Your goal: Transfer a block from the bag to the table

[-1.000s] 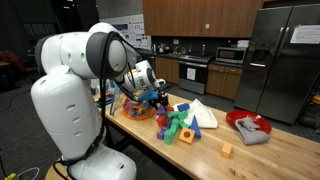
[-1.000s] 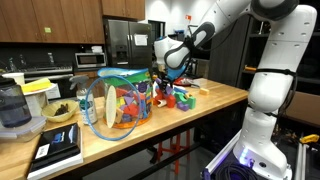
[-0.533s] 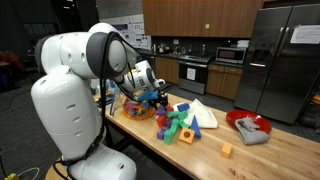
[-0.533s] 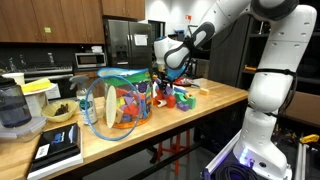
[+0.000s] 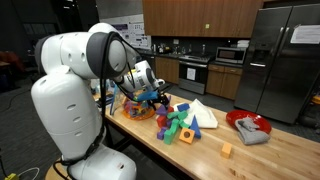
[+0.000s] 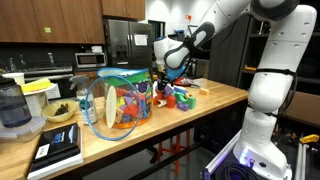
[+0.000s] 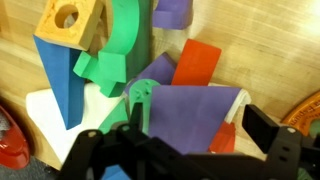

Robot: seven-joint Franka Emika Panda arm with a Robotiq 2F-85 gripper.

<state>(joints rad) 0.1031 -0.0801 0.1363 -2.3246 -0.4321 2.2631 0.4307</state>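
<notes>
The clear bag (image 6: 115, 100) of coloured blocks lies on its side on the wooden table (image 5: 275, 155); in an exterior view the bag (image 5: 133, 106) sits just behind the arm. My gripper (image 5: 158, 97) hangs low over the table beside the bag's mouth, above a pile of blocks (image 5: 178, 122). In the wrist view a purple block (image 7: 190, 108) lies between the jaws of the gripper (image 7: 200, 135). The jaws stand open, with a gap showing between the block and the right finger (image 7: 274, 140). Whether the block rests on the pile or the table I cannot tell.
Blue (image 7: 60, 85), green (image 7: 125, 40) and red (image 7: 195, 62) blocks crowd just beyond the purple one. A lone orange block (image 5: 226, 150) and a red bowl with grey cloth (image 5: 248, 126) sit further along. Bowls and a book (image 6: 55, 150) lie behind the bag.
</notes>
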